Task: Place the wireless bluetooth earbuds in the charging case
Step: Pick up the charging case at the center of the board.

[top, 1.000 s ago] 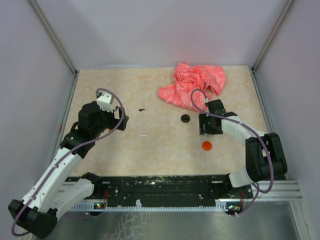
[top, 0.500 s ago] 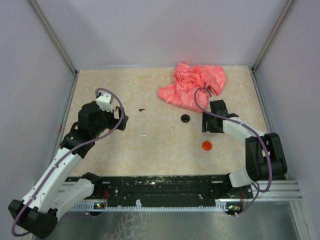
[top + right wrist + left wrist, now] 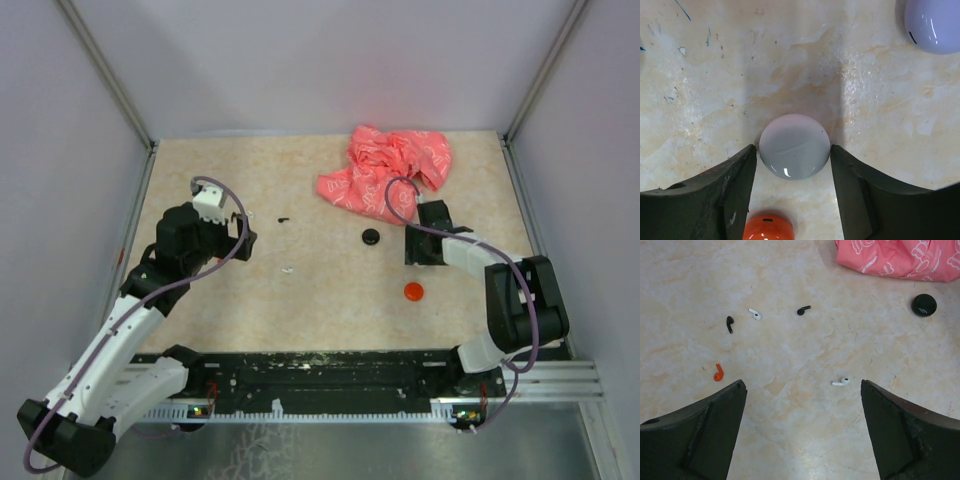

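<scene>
Several tiny earbuds lie loose in the left wrist view: two black [image 3: 730,323] [image 3: 803,310], two white [image 3: 755,314] [image 3: 841,382] and one orange [image 3: 718,373]. My left gripper [image 3: 802,385] is open and empty above the table, the near white earbud just inside its right finger; it also shows in the top view [image 3: 243,240]. My right gripper [image 3: 794,150] is low on the table, its fingers touching both sides of a round pale grey charging case [image 3: 794,146]. In the top view this gripper [image 3: 418,250] hides that case.
An orange round case [image 3: 767,227] lies just on the near side of the grey one, also visible from above [image 3: 413,291]. A pale purple case [image 3: 932,25] lies ahead to the right. A black case [image 3: 371,237] and a crumpled pink cloth [image 3: 390,170] lie beyond. Walls enclose the table.
My right gripper has shifted slightly back and to the right, toward the pink cloth. The left arm has not moved.
</scene>
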Controlling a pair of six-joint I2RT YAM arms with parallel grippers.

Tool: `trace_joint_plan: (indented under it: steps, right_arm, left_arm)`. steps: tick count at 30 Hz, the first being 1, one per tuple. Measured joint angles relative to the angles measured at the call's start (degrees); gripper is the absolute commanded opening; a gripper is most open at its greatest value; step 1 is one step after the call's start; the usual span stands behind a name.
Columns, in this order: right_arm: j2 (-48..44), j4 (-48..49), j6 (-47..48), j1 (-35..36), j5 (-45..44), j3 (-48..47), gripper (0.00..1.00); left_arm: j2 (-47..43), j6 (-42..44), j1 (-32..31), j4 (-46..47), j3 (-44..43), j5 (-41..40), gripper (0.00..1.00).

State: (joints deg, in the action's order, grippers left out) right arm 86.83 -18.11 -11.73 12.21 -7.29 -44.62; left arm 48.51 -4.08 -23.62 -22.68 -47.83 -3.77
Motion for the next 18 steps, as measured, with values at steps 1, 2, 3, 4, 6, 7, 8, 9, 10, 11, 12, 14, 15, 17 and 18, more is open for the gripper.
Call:
trace_joint_plan:
  steps: [1, 2, 3, 4, 6, 7, 8, 9, 10, 11, 12, 14, 15, 17, 18]
  right_arm:
    - [0.0, 0.1, 0.1, 0.0, 0.0, 0.0, 0.6]
    - [0.0, 0.1, 0.2, 0.0, 0.0, 0.0, 0.6]
    - [0.0, 0.1, 0.4, 0.0, 0.0, 0.0, 0.6]
    - [0.0, 0.2, 0.5, 0.0, 0.0, 0.0, 0.6]
    - [0.0, 0.2, 1.0, 0.0, 0.0, 0.0, 0.6]
    - [0.1, 0.3, 1.3, 0.0, 0.1, 0.0, 0.61]
    - [0.1, 0.4, 1.5, 0.0, 0.1, 0.0, 0.62]
    - [0.1, 0.5, 1.8, 0.0, 0.2, 0.0, 0.62]
    - [0.2, 0.6, 2.2, 0.0, 0.3, 0.0, 0.62]
    - [0.2, 0.8, 2.6, 0.0, 0.5, 0.0, 0.62]
    - [0.3, 1.0, 3.0, 0.0, 0.6, 0.0, 0.62]
    - [0.3, 1.1, 3.7, 0.0, 0.9, 0.0, 0.62]
    - [0.3, 1.2, 4.1, 0.0, 1.0, 0.0, 0.62]
    - [0.4, 1.4, 4.6, 0.0, 1.4, 0.0, 0.6]
    - [0.4, 1.4, 4.9, 0.0, 1.5, 0.0, 0.59]
  left_arm:
    - [0.0, 0.0, 0.0, 0.0, 0.0, 0.1, 1.0]
    - [0.1, 0.0, 0.0, 0.0, 0.0, 0.2, 1.0]
    - [0.1, 0.0, 0.1, 0.0, 0.0, 0.4, 1.0]
    - [0.2, 0.0, 0.2, 0.0, 0.0, 0.5, 1.0]
    - [0.2, 0.0, 0.3, 0.0, 0.0, 0.8, 1.0]
    - [0.3, 0.0, 0.3, 0.0, 0.0, 0.9, 1.0]
    - [0.3, 0.0, 0.3, 0.0, 0.0, 1.1, 1.0]
    - [0.5, 0.0, 0.3, 0.1, 0.1, 1.4, 1.0]
    - [0.7, 0.0, 0.3, 0.2, 0.1, 1.6, 1.0]
    - [0.9, 0.0, 0.3, 0.3, 0.1, 1.8, 1.0]
    - [1.2, 0.0, 0.3, 0.4, 0.1, 2.0, 1.0]
    - [1.5, 0.0, 0.4, 0.4, 0.1, 2.3, 1.0]
    - [1.6, 0.0, 0.4, 0.4, 0.2, 2.5, 1.0]
    - [1.6, 0.0, 0.5, 0.5, 0.2, 2.9, 1.0]
    - [1.6, 0.0, 0.5, 0.6, 0.2, 3.1, 1.0]
